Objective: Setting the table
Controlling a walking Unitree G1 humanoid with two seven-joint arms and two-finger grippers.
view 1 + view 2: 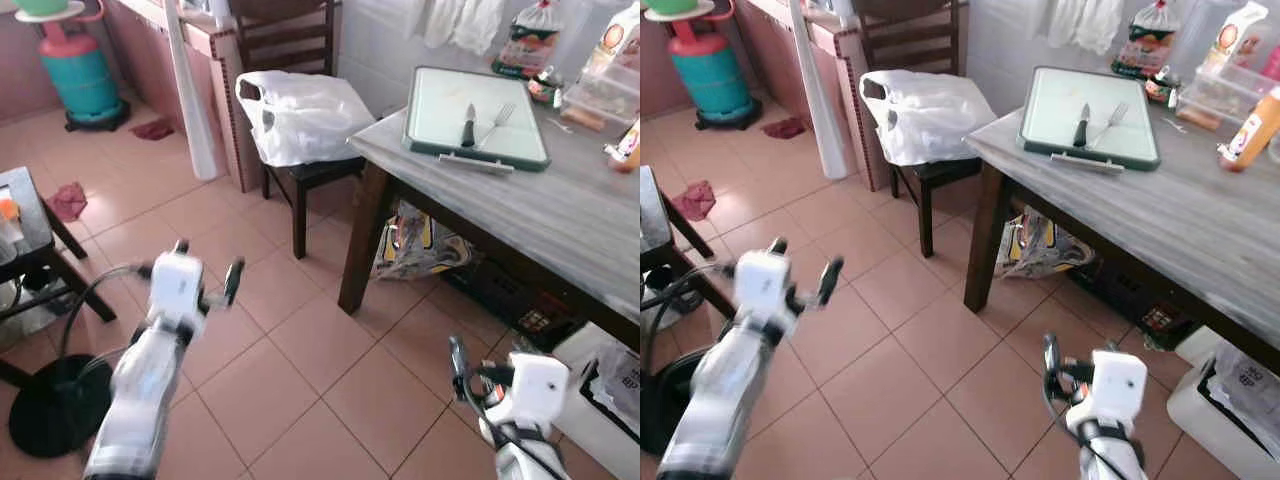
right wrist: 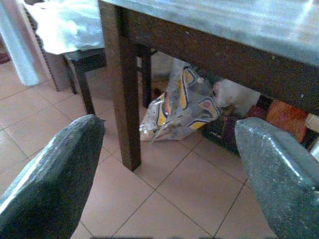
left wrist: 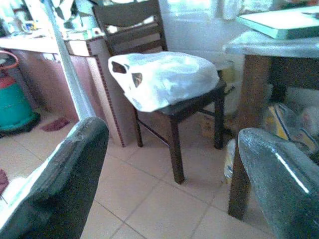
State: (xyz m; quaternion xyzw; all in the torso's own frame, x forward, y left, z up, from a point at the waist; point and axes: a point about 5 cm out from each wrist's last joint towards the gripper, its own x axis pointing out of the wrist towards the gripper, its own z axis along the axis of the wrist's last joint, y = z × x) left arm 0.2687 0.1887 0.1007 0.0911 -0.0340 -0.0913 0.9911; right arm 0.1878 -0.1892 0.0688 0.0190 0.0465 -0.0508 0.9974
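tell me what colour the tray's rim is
Green, around a pale surface; the tray shows best in the right eye view.

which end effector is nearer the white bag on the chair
Left. The left end effector is raised over the floor just short of the chair holding the white bag; the right end effector is low beside the table, farther off.

My head cameras look down at the tabletop (image 1: 560, 220); both wrist cameras face the chair (image 3: 169, 107) and table leg (image 2: 122, 94) low.
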